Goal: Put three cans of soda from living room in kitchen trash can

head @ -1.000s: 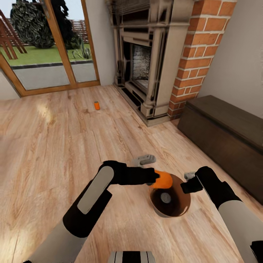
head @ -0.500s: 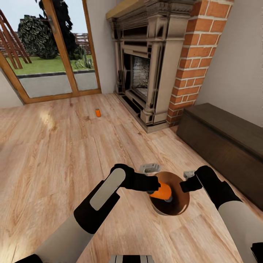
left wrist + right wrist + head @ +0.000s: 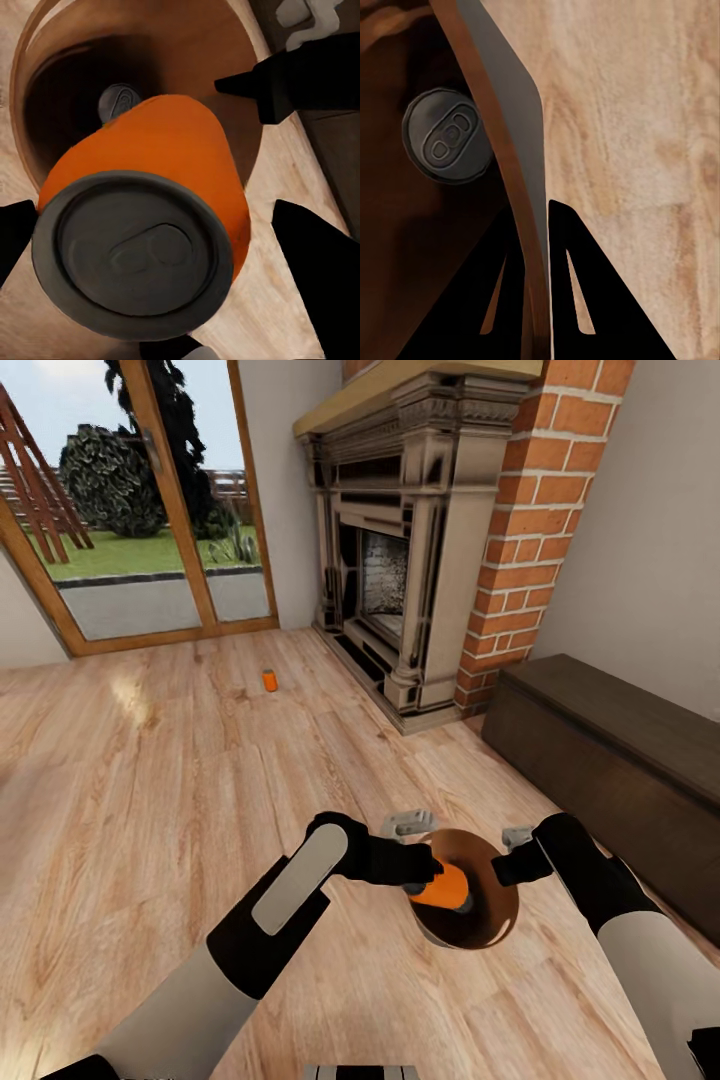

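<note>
Two cans were at the bucket: one lay on the brown bottom of the tash can (image 3: 500, 930), and the left end effector (image 3: 425, 870) held another can of soda (image 3: 445, 886) tilted above the opening. The right end effector (image 3: 512, 865) pinched the bucket's far-right rim. Released off-centre, I judge, the tilted can could strike the rim and roll across the floor. Farther left, the third can (image 3: 270, 680) stood near the fireplace (image 3: 420, 560).

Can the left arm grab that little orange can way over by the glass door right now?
Probably not: the far can stands well beyond reach, and the left gripper already holds another can over the bucket.
</note>
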`<state>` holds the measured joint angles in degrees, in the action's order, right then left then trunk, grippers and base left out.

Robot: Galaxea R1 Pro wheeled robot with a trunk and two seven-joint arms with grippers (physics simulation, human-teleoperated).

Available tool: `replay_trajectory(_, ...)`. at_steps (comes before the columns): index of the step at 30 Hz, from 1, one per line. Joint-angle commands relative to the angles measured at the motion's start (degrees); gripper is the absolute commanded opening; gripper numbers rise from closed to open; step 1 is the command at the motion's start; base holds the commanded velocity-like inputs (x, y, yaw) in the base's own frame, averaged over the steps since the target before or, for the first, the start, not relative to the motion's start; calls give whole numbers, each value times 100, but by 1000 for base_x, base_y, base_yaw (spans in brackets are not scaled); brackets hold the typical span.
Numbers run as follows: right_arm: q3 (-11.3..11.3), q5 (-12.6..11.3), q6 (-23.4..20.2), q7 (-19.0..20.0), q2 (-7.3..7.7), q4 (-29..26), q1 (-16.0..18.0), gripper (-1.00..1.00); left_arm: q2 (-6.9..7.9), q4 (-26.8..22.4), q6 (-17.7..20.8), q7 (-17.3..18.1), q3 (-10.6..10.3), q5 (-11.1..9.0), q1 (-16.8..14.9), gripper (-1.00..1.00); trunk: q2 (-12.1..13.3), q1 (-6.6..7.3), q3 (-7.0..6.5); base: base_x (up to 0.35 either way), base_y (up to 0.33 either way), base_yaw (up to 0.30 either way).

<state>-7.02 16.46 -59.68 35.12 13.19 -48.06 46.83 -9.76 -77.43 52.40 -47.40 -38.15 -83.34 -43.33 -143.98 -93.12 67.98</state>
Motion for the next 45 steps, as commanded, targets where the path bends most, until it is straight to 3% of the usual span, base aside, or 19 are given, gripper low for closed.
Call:
replay_trajectory(1, 5, -124, -32, 30, -1, -1, 2, -100, 0, 99, -14, 103, -42, 75, -3, 100, 0, 1, -1, 0, 0, 0)
replay_trajectory(10, 7, -125, -32, 37, -1, -10, 2, -100, 0, 280, -27, 328, -90, 159, -34, 100, 0, 1, -1, 0, 0, 0)
replay_trajectory(14, 11, -122, -32, 37, -1, -10, 2, -100, 62, 34, -31, 321, -61, 173, -12, 100, 0, 1, -1, 0, 0, 0)
replay_trajectory(15, 13, -120, -32, 38, -1, -10, 2, -100, 148, -196, -58, 309, -3, 198, 45, 100, 0, 1, -1, 0, 0, 0)
replay_trajectory(18, 15, -118, -32, 35, -1, -10, 2, -100, 622, -672, -307, 283, 383, 386, 404, 100, 0, 1, -1, 0, 0, 0)
replay_trajectory(19, 15, -117, -32, 36, -1, -10, 2, -100, 712, -724, -362, 278, 482, 425, 488, 100, 0, 1, -1, 0, 0, 0)
replay_trajectory(22, 20, -117, -32, 37, 6, -10, 2, -100, 1229, -967, -653, 274, 1239, 699, 1226, 100, 0, 1, -1, 0, 0, 0)
replay_trajectory(23, 21, -117, -32, 37, 6, -10, 0, -100, 1296, -1042, -707, 276, 1401, 730, 1353, 100, 0, 1, -1, 0, 0, 0)
replay_trajectory(25, 26, -120, -32, 41, 9, -42, -6, -100, 1469, -1263, -849, 268, 1950, 851, 1816, 100, 0, 1, -1, 0, 0, 0)
replay_trajectory(27, 31, -123, 88, 45, 19, -149, -32, -100, 1590, -1302, -993, 262, 2286, 1181, 2244, 100, 0, 1, -1, 0, 0, 0)
replay_trajectory(28, 31, -124, 127, 46, 20, -176, -48, -100, 1613, -1274, -1067, 266, 2363, 1305, 2333, 100, 0, 1, -1, 9, 0, 0)
replay_trajectory(29, 32, -121, 184, 46, 16, -270, -91, -100, 1645, -908, -1424, 286, 2528, 1658, 2516, 100, 0, 1, -1, 130, 42, 0)
replay_trajectory(30, 33, -123, 191, 49, 19, -322, -110, -100, 1646, -537, -1675, 299, 2584, 1806, 2584, 100, 0, 1, -1, 201, 68, 0)
replay_trajectory(33, 33, -122, 189, 59, 19, -446, -135, -100, 1633, 248, -2120, 367, 2654, 1981, 2635, 100, 0, 1, -1, 259, 87, 0)
replay_trajectory(38, -1, -103, 124, 57, 4, -510, -146, -100, 1634, 651, -2322, 697, 2682, 2063, 2644, 100, 0, 1, -1, 311, 157, 0)
replay_trajectory(45, -10, -104, 107, 56, 4, -535, -148, -100, 1635, 716, -2352, 770, 2694, 2075, 2645, 100, 0, 1, -1, 309, 216, 0)
